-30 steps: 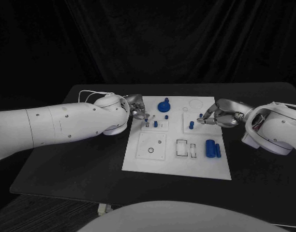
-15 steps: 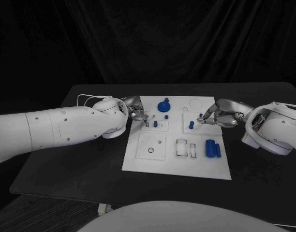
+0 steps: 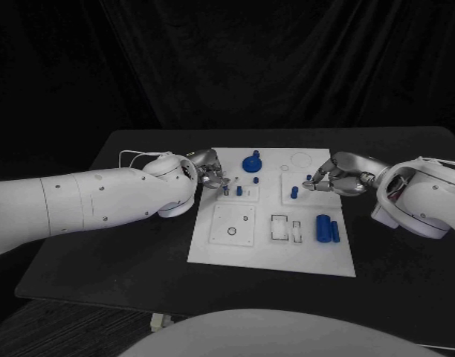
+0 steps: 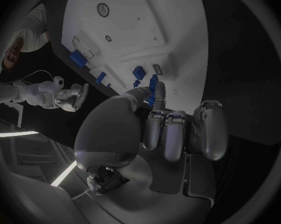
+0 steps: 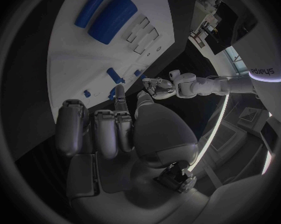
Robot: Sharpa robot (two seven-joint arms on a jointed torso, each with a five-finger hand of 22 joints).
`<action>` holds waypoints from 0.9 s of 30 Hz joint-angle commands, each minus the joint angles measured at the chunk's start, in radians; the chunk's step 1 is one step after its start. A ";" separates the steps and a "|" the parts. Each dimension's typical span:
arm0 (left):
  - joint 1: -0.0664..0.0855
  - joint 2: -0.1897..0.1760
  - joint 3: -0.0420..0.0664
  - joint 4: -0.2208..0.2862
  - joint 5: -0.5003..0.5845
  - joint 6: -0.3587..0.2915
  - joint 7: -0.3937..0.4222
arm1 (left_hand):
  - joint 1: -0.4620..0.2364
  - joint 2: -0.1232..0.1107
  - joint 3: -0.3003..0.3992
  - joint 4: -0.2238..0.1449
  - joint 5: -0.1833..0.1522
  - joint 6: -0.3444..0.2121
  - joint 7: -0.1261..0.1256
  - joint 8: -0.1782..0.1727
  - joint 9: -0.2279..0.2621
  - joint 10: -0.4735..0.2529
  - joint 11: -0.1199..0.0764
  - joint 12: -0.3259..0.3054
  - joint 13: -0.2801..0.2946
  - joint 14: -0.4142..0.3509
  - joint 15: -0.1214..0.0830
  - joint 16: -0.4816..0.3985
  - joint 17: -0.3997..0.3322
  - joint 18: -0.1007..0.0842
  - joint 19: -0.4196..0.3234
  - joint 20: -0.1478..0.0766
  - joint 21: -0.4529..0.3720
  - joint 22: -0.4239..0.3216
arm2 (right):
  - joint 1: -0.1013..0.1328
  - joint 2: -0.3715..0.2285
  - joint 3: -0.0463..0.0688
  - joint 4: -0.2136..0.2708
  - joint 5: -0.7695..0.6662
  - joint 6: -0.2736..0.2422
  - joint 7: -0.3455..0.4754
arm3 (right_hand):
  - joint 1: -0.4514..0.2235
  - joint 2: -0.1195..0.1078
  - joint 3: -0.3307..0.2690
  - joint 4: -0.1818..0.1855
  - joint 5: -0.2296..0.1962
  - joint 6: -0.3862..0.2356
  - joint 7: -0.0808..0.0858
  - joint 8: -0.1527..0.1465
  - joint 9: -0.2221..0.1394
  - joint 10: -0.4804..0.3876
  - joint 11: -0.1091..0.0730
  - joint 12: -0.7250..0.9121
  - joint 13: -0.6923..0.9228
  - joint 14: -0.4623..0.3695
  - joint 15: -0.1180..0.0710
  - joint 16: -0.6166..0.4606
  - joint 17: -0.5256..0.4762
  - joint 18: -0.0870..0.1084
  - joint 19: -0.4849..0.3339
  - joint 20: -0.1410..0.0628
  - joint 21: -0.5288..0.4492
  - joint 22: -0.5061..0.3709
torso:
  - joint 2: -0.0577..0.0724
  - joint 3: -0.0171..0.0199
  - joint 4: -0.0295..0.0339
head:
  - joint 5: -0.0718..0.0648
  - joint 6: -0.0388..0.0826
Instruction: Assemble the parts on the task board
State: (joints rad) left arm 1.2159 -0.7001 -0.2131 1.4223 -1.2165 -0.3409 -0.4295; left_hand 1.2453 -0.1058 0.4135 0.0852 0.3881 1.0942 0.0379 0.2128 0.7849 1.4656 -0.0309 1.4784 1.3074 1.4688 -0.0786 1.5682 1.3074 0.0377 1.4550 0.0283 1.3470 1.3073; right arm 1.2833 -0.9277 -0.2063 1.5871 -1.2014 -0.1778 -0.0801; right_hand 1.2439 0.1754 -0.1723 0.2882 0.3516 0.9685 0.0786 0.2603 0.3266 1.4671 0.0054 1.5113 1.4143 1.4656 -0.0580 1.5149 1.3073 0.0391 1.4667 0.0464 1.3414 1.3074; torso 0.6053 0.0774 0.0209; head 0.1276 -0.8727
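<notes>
The task board (image 3: pixel 271 256), a white plate, lies in the middle of the black table (image 3: pixel 110 245), and the left hand (image 3: pixel 208 172) reaches over its far-left edge, where the thumb and a fingertip pinch a small blue peg (image 4: pixel 152 88) just above the board's upper-left raised block, the other fingers curled in. The right hand (image 3: pixel 331 178) hovers over the board's right side with most fingers folded, a thumb and finger close together beside a blue pin (image 3: pixel 294 192); whether they grip anything cannot be told. A blue knob (image 3: pixel 252 162) stands near the board's far edge, while a thick blue cylinder (image 3: pixel 323 227) and a thinner blue rod (image 3: pixel 336 231) lie side by side near its right edge.
</notes>
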 commanded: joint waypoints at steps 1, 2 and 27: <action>-0.003 0.002 0.001 0.004 0.000 -0.024 0.019 | 0.002 0.002 0.025 -0.016 -0.004 0.002 -0.008 -0.006 0.001 0.050 -0.008 0.000 0.197 0.102 -0.006 0.003 0.263 0.016 -0.004 0.001 -0.004 0.191 | -0.002 -0.001 0.001 0.002 -0.001 -0.012 -0.010 | 0.003 0.007 -0.007 -0.001 0.004 0.008 -0.001 0.000 -0.001 0.034 -0.006 -0.003 0.019 0.073 -0.005 -0.005 0.139 0.017 -0.006 0.002 -0.004 0.189 | 0.000 0.0000 -0.0010 | 0.000 0.000; -0.004 0.002 0.001 0.004 0.000 -0.024 0.019 | 0.002 0.002 0.025 -0.016 -0.004 0.002 -0.008 -0.006 0.001 0.050 -0.008 0.000 0.197 0.102 -0.006 0.003 0.263 0.016 -0.004 0.001 -0.004 0.191 | -0.002 -0.001 0.001 0.001 -0.001 -0.012 -0.010 | 0.003 0.007 -0.007 -0.001 0.004 0.008 -0.001 0.000 -0.001 0.034 -0.006 -0.003 0.019 0.073 -0.005 -0.005 0.139 0.017 -0.006 0.002 -0.004 0.189 | 0.000 0.0000 -0.0009 | 0.000 0.000; -0.014 0.004 0.001 -0.007 -0.037 -0.017 0.015 | 0.001 0.004 0.026 -0.014 -0.005 0.003 -0.007 -0.007 0.001 0.049 -0.008 -0.002 0.196 0.102 -0.006 0.003 0.263 0.016 -0.005 0.001 -0.007 0.190 | -0.002 -0.002 0.001 0.002 -0.001 -0.011 -0.009 | 0.004 0.007 -0.008 -0.001 0.004 0.008 -0.002 -0.001 -0.001 0.034 -0.006 -0.003 0.019 0.073 -0.005 -0.005 0.139 0.017 -0.006 0.002 -0.004 0.189 | -0.001 -0.0004 -0.0009 | -0.003 0.000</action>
State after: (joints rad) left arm 1.2033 -0.6976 -0.2131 1.4157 -1.2313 -0.3468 -0.4285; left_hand 1.2409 -0.1077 0.4214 0.0828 0.3822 1.0976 0.0358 0.2128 0.7847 1.4665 -0.0300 1.4784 1.3074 1.4688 -0.0786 1.5682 1.3074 0.0377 1.4550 0.0284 1.3430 1.3073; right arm 1.2832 -0.9286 -0.2063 1.5864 -1.2014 -0.1784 -0.0800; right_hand 1.2451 0.1765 -0.1751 0.2854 0.3516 0.9685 0.0786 0.2603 0.3267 1.4668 0.0057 1.5143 1.4144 1.4657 -0.0576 1.5149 1.3073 0.0391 1.4667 0.0464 1.3415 1.3080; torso 0.6046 0.0769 0.0196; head 0.1261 -0.8727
